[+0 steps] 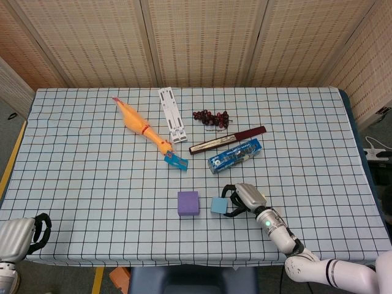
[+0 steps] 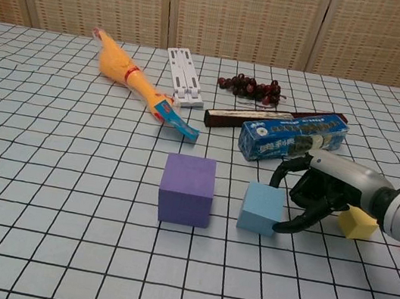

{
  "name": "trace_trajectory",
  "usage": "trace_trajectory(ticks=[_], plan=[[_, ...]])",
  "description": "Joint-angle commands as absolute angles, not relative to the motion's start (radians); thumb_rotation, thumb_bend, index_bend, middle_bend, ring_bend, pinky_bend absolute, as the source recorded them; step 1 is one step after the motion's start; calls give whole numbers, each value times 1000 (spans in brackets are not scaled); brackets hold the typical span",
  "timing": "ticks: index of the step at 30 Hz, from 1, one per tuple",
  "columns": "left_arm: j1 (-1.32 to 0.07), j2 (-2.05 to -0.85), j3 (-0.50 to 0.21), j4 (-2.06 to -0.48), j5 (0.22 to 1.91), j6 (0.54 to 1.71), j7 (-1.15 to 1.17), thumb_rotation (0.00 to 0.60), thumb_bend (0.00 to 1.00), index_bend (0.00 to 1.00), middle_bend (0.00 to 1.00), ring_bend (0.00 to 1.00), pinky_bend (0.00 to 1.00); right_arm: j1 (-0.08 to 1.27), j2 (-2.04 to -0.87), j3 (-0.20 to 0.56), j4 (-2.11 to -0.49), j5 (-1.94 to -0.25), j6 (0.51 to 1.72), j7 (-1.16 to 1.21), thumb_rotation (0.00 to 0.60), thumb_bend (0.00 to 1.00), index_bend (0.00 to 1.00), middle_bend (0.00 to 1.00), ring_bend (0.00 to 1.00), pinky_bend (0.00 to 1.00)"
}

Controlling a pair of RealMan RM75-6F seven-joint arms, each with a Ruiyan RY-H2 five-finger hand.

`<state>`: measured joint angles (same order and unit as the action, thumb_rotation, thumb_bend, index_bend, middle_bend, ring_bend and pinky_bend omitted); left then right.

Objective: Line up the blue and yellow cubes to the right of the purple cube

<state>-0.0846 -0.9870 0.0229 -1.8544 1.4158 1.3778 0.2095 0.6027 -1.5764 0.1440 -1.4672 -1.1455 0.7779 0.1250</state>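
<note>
Step in hand: placing blue cube point(image 2: 261, 208) beside purple cube point(image 2: 187, 189); small gap remains. Right hand point(image 2: 317, 193) curls fingers around blue cube's right side, touching; true grip unclear. Yellow cube point(image 2: 357, 223) on worktop behind hand. Next: release, fetch yellow. Left hand point(image 1: 21, 234) idle, fingers curled, empty.

A folding screen point(image 1: 196, 40) of woven, straw-coloured panels in pale wooden frames is standing behind the table point(image 1: 92, 184) and closing off its far side. Further panels are angling in at both sides. A light cloth with a dark grid is covering the table. Grey floor point(image 1: 11, 131) is showing past the table's edge, with a yellow strip point(image 1: 12, 159) running along it. A white power strip point(image 1: 378, 153) is lying on the floor at the opposite edge. Even light is falling throughout.
</note>
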Motion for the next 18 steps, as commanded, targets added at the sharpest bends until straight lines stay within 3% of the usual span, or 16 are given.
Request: trace_trajectory(ticks=[1,18], plan=[[-85,-987,23,-1854,1416,1376,211,600,469,566,787,770,988,609,-1581,146,-1458,-1151,767,139,600,0,508,902,866,992],[-86,-987,24,-1856,1413,1374,214,600,470,566,787,769,987,641,-1606,158,-1418,-1171,725,192,600,0,512,904,868,994]])
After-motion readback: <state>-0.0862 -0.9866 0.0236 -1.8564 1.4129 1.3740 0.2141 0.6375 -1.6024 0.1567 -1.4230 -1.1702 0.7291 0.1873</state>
